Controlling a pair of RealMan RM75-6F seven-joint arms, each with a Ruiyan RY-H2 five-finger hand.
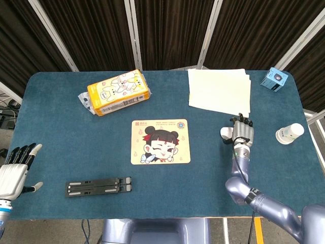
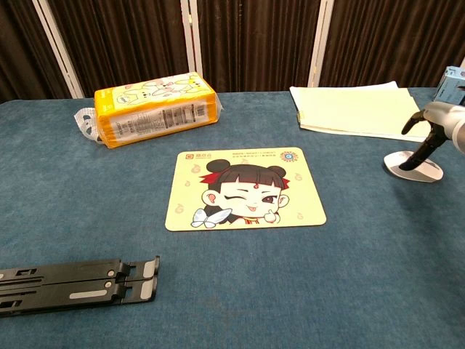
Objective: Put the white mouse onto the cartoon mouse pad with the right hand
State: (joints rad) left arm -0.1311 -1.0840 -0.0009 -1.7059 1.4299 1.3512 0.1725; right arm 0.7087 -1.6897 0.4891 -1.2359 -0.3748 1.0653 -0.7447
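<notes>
The white mouse (image 1: 225, 133) lies on the blue table, right of the cartoon mouse pad (image 1: 160, 142), with a strip of bare cloth between them. My right hand (image 1: 243, 131) hangs over the mouse's right part and hides most of it in the head view. In the chest view a dark finger (image 2: 419, 148) reaches down and touches the top of the mouse (image 2: 414, 170), which sits flat on the table right of the mouse pad (image 2: 245, 187). My left hand (image 1: 15, 170) stays at the near left edge, fingers spread, holding nothing.
A stack of pale paper (image 1: 219, 90) lies just behind the mouse. A white bottle (image 1: 289, 133) lies to its right and a blue box (image 1: 274, 79) sits at the back right. An orange tissue pack (image 1: 118, 92) and a black folded stand (image 1: 99, 186) lie to the left.
</notes>
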